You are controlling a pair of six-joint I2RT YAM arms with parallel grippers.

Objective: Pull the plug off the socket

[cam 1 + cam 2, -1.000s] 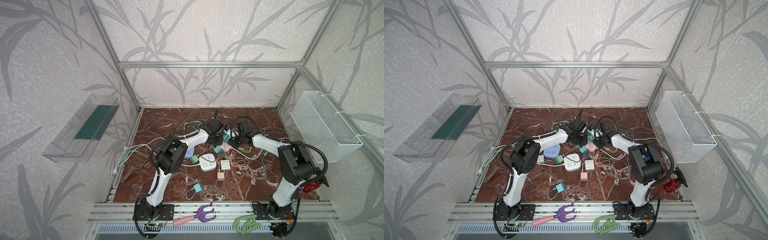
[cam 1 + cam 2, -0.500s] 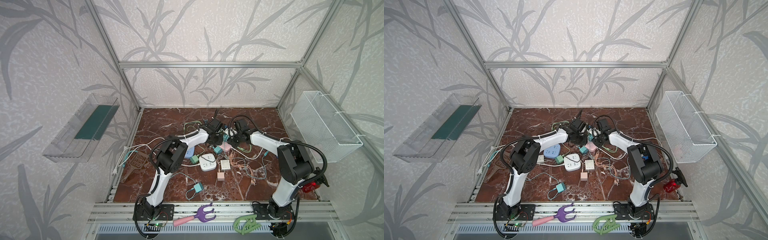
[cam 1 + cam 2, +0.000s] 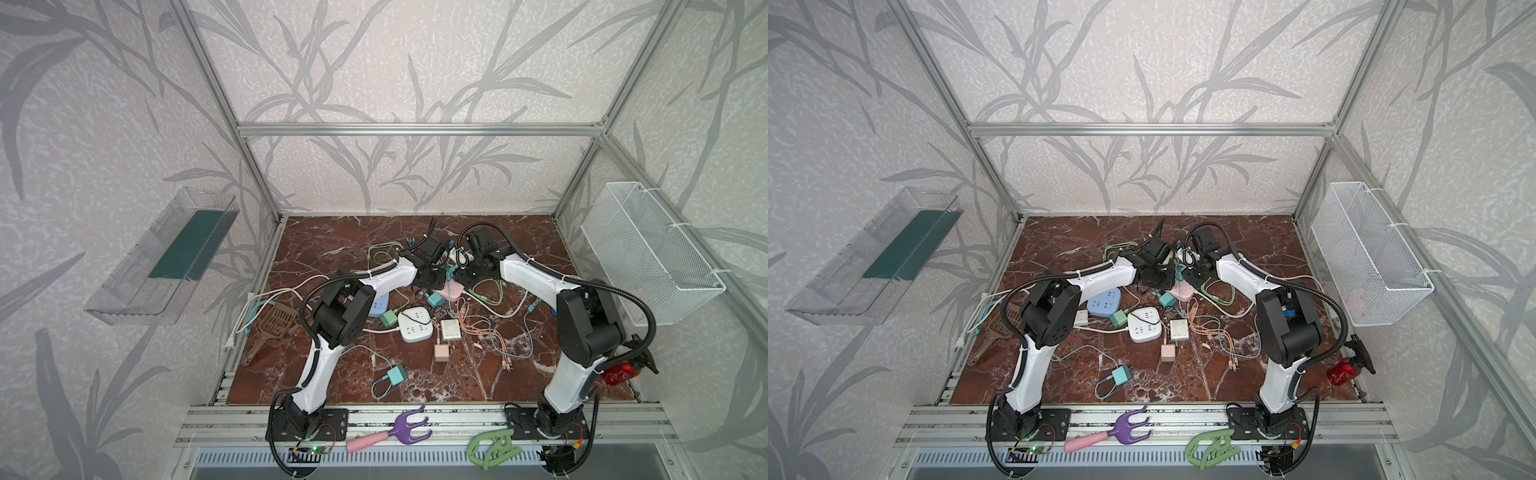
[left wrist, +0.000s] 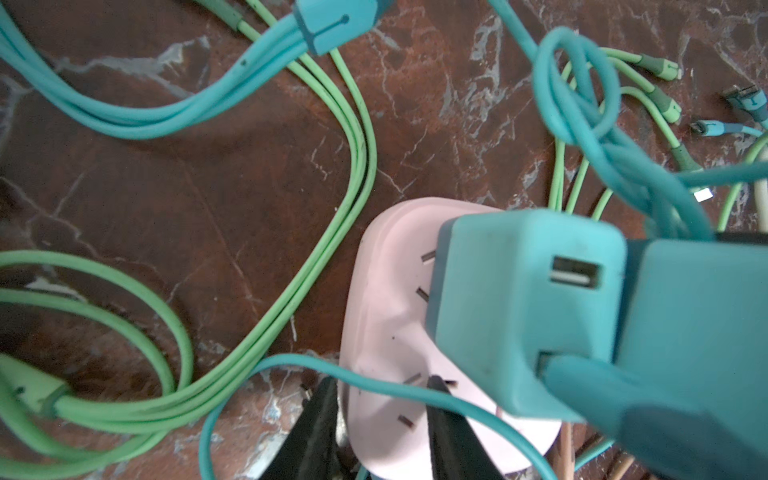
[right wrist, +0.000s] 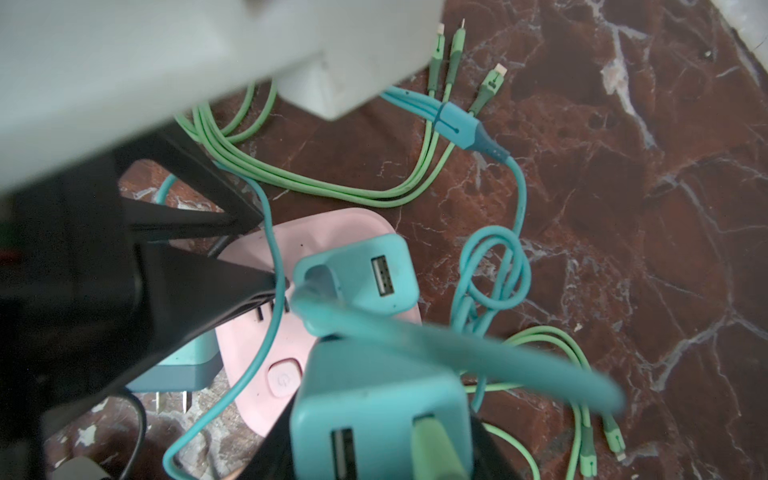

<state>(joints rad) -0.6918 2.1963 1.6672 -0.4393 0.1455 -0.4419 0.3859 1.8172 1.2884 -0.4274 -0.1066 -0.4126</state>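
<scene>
A pink socket lies on the marble among cables, also in both top views. My left gripper is shut on the pink socket's edge, one black finger on each side. My right gripper is shut on a teal plug with a green cable in it, right over the socket's button end. The plug's prongs are hidden, so I cannot tell whether it is seated. A second teal plug with a teal cable sits in the socket.
A white socket, a blue socket, loose chargers and tangled green, teal and pink cables cover the mid floor. A brown scoop lies left. A wire basket hangs on the right wall.
My right wrist has risen slightly with the teal plug in its grip. The left arm and pink socket have stayed put.
</scene>
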